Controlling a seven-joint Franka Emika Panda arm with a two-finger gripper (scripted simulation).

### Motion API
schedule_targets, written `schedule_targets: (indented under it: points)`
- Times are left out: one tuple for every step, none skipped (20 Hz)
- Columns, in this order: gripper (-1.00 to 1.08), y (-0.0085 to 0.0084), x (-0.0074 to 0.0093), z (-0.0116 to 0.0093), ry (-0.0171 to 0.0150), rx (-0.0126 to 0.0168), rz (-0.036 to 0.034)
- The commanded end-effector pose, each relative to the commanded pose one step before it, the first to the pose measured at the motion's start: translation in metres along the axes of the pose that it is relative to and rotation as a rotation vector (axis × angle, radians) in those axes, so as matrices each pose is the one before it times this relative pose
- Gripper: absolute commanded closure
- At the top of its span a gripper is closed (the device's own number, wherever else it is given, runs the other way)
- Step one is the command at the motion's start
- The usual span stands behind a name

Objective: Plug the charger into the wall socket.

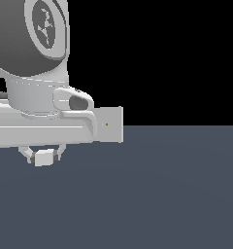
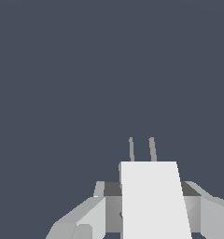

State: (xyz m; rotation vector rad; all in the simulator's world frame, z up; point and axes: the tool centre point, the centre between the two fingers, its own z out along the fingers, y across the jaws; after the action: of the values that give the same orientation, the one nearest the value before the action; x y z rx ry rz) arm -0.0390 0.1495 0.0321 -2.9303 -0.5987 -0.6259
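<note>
We have the fingers [image 2: 88, 219] clamped on the charger [image 1: 43, 157], one on each side face of the block; the gripper [image 1: 42, 156] hangs under the arm's wrist [image 1: 38, 99]. In the wrist view the charger [image 2: 153, 200] fills the space between the fingers, with two thin grey prongs [image 2: 142, 149] sticking out of its far end.

Handling, as we judge it: a small rigid box, probably light, with smooth flat faces, so it could slip or twist in the grip under insertion load. The flat side faces are the right place to hold it, leaving the prong end free. The prongs look thin, so we'd expect them to be the weak point if they hit the plate off-axis.

Position relative to the wall socket [image 1: 111, 124]: the charger sits below it and off to the exterior view's left, apart from it and not plugged in. The socket stands upright, partly hidden behind the arm, with a tiny orange dot [image 1: 107, 124] on its face. The charger is held just above the counter [image 1: 176, 194]; we can't tell the depth offset.

Markings: no brand, label or writing is readable on the charger, socket or arm.
</note>
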Motion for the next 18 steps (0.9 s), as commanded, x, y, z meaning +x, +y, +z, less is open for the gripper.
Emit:
schedule_targets:
  points:
    - [1.08, 0.00757, 0.00582, -0.00492, 0.00282, -0.02557, 0.06039]
    - [1.08, 0.00328, 0.00232, -0.00195, 0.00067, -0.01097, 0.02536]
    - [1.08, 0.00335, 0.00235, -0.00198, 0.00064, -0.01117, 0.02579]
    - [1.08, 0.0034, 0.00237, -0.002, 0.00061, -0.01134, 0.02613]
    - [1.08, 0.00345, 0.00239, -0.00202, 0.00057, -0.0115, 0.02641]
    - [1.08, 0.00349, 0.00239, -0.00202, 0.00053, -0.01161, 0.02658]
    - [1.08, 0.0034, 0.00231, -0.00196, 0.00047, -0.01131, 0.0258]
    - [1.08, 0.00328, 0.00222, -0.00188, 0.00041, -0.01093, 0.02485]
    - [1.08, 0.00319, 0.00213, -0.00181, 0.00035, -0.0106, 0.02402]
    - [1.08, 0.00311, 0.00206, -0.00175, 0.00029, -0.01033, 0.02331]
    - [1.08, 0.00303, 0.00199, -0.00169, 0.00024, -0.0101, 0.02268]
    - [1.08, 0.00298, 0.00194, -0.00165, 0.00019, -0.00991, 0.02216]
    - [1.08, 0.00293, 0.00188, -0.0016, 0.00015, -0.00975, 0.0217]
    - [1.08, 0.0029, 0.00184, -0.00157, 0.0001, -0.00963, 0.02133]
    - [1.08, 0.00286, 0.0018, -0.00153, 0.00005, -0.00954, 0.02102]
    - [1.08, 0.00285, 0.00176, -0.0015, 0.0, -0.00947, 0.02077]
    - [1.08, 0.00284, 0.00173, -0.00148, -0.00004, -0.00944, 0.02059]
    - [1.08, 0.00283, 0.0017, -0.00145, -0.00009, -0.00943, 0.02046]
